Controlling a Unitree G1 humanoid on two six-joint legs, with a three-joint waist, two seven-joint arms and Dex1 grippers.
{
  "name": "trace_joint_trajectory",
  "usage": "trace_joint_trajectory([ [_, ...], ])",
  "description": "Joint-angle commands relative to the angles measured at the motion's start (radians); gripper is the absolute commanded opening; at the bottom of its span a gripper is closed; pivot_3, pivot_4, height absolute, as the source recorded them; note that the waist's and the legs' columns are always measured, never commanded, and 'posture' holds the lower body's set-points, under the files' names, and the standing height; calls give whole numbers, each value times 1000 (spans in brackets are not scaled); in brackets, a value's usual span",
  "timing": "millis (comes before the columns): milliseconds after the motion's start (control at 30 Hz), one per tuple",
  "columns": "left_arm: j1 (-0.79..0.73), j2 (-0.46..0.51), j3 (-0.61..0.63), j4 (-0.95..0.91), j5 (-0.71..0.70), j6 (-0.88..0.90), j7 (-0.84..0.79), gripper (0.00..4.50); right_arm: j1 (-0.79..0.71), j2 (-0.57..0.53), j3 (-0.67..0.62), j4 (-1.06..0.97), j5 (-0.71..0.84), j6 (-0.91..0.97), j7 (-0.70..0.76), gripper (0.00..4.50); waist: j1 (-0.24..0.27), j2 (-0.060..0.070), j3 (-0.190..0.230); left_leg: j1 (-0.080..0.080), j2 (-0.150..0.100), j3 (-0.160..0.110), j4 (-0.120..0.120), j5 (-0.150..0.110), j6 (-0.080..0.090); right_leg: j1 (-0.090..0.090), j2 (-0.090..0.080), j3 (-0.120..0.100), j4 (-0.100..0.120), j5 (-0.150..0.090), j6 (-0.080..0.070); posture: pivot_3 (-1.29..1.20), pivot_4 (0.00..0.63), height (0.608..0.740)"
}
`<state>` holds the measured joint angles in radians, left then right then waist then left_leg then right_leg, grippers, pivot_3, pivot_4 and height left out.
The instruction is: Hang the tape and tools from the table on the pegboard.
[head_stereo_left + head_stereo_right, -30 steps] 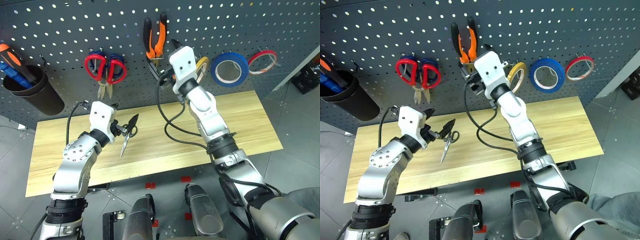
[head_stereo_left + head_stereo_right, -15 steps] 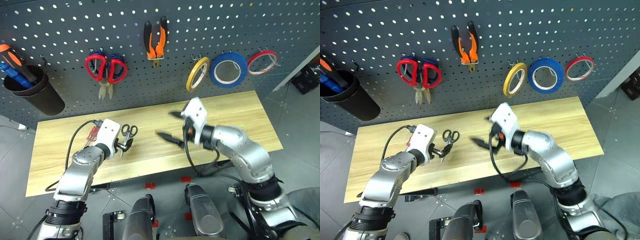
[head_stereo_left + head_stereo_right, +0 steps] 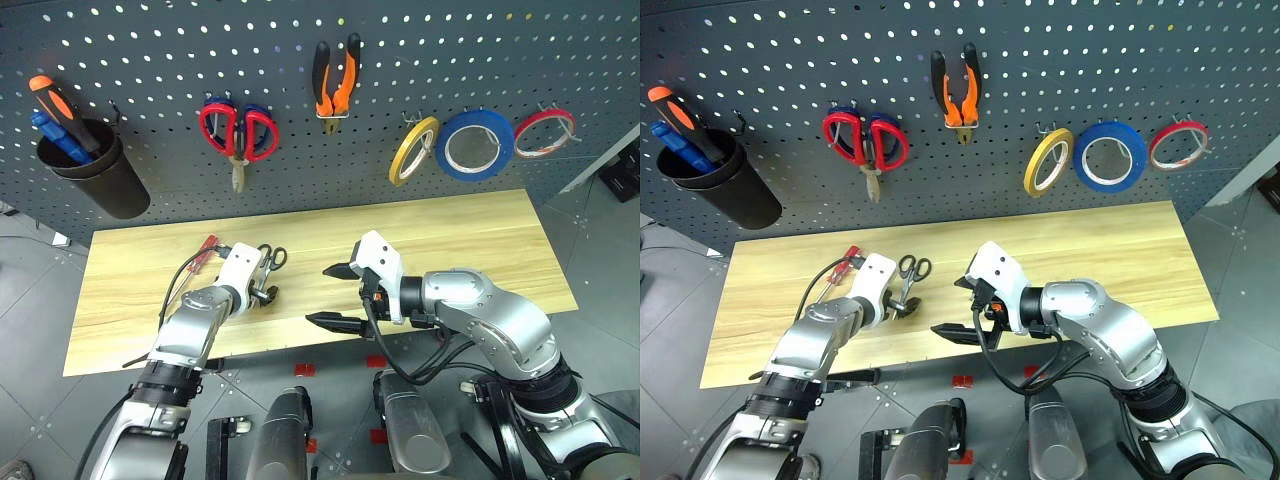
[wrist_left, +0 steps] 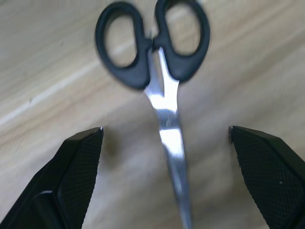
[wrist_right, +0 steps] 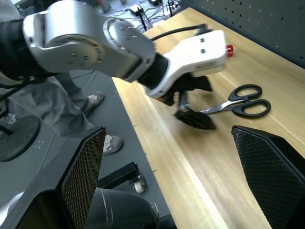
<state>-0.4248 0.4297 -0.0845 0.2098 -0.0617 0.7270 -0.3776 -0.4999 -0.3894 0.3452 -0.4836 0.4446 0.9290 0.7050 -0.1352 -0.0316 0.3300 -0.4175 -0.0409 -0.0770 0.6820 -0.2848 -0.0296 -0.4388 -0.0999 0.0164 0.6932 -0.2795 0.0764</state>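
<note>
Left gripper [image 4: 164, 143] dropped, open, straddling scissors [image 4: 159, 76] on table [image 3: 480, 230]

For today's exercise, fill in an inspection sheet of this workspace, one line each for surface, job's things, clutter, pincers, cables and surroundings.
Surface: light wooden table, mostly bare.
Job's things: black-handled scissors and red-handled screwdriver lie on the table; pliers and blue tape hang on the pegboard.
Clutter: red and blue scissors, yellow ring, red ring hanging; black cup of screwdrivers.
Pincers: left pincer open, straddling the scissors' blades; right pincer open, empty.
Cables: black cable along the right arm.
Surroundings: grey floor.
</note>
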Motion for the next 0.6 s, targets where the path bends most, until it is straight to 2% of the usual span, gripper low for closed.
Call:
trace_joint_trajectory([
  [33,9,-27,27,89,-12,14,6,4300,-4,-11,-10,-66,31,9,7,4500,0,0,0,0,0,0,0,0,0,0,0,0,0,0,0,-210,338,740],
  [133,11,-33,38,116,-15,15,-6,3600,-8,-22,-21,-73,46,20,10,4500,-2,0,0,1,0,0,0,0,0,0,0,0,1,0,0,-216,337,740],
  [467,23,-35,61,117,-16,7,-29,393,-32,-53,-61,-63,78,35,9,4500,-1,0,-1,1,0,0,0,0,0,1,0,0,0,0,0,-220,331,740],
  [500,27,-30,57,110,-13,-4,-35,193,-30,-53,-63,-64,78,38,7,4500,-2,0,-1,1,0,0,0,0,0,1,0,0,0,0,0,-220,331,740],
  [600,51,-17,58,65,-10,-36,-49,200,-24,-58,-67,-76,75,40,2,4500,-2,0,-1,1,0,0,0,0,0,1,0,0,0,0,0,-220,331,740],
])
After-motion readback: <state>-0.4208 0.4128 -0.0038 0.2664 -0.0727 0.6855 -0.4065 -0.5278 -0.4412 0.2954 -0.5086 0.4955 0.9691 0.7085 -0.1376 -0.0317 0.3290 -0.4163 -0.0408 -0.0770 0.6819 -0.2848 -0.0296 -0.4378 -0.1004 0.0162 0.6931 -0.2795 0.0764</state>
